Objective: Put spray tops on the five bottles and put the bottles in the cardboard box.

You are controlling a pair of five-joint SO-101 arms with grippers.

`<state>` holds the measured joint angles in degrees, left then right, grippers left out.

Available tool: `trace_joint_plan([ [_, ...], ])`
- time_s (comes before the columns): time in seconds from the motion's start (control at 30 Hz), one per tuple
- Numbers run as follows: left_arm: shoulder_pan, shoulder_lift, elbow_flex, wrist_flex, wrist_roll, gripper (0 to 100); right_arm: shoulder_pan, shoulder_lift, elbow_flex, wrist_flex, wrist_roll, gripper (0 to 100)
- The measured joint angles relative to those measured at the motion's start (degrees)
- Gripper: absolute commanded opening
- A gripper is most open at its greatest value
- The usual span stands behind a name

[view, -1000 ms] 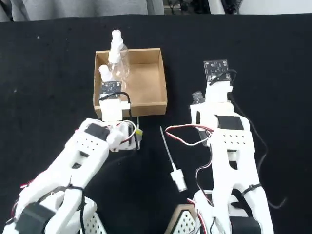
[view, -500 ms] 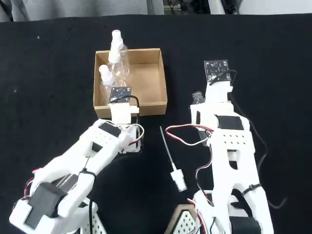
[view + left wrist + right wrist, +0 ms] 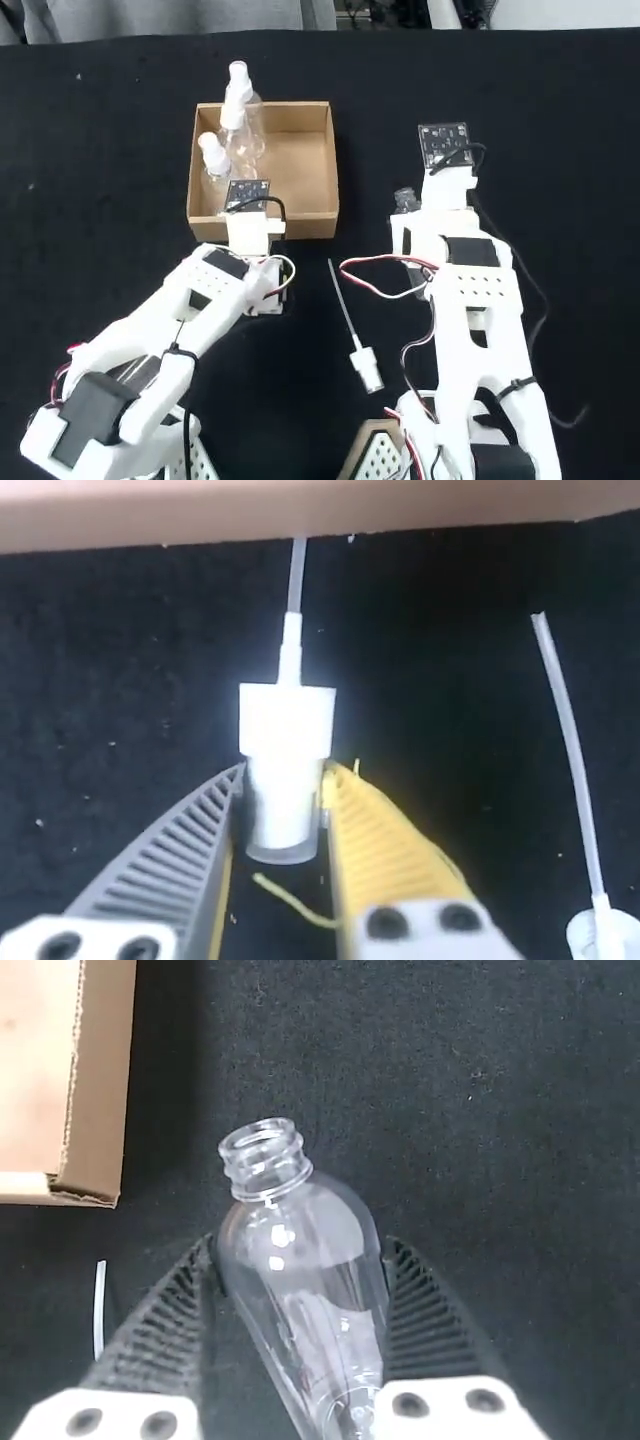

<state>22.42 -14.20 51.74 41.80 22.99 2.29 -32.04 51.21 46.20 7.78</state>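
Note:
My left gripper (image 3: 285, 777) is shut on a white spray top (image 3: 286, 730), one grey and one yellow finger on its sides. Its thin tube points at the near wall of the cardboard box (image 3: 300, 505). In the high view the left arm (image 3: 236, 268) sits just in front of the box (image 3: 300, 165). Three capped clear bottles (image 3: 236, 112) (image 3: 213, 160) stand in the box's left part. My right gripper (image 3: 300, 1252) is shut on an open-necked clear bottle (image 3: 290, 1250), to the right of the box. A loose spray top (image 3: 364, 364) with a long tube lies between the arms.
The black cloth covers the table (image 3: 560, 120), with free room right of the right arm (image 3: 462, 290) and left of the box. A box corner (image 3: 60, 1080) lies close to the held bottle. The loose top's tube (image 3: 568, 750) passes beside my left gripper.
The left arm came down a little and shut its gripper on the spray top. The box has shifted slightly to the left. The right arm and its bottle have not moved.

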Motion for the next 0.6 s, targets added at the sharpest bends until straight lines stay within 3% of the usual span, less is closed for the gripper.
trace_joint_plan([
  [0.4, 0.0, 0.0, -0.4, 2.6, 0.0, 3, 0.0, 0.0, 0.0, 0.0, 0.0, 5.7],
  [0.6, 0.0, -0.1, -2.3, 10.6, 0.0, 3, 0.0, 0.0, 0.0, 0.0, 0.0, 5.7],
])
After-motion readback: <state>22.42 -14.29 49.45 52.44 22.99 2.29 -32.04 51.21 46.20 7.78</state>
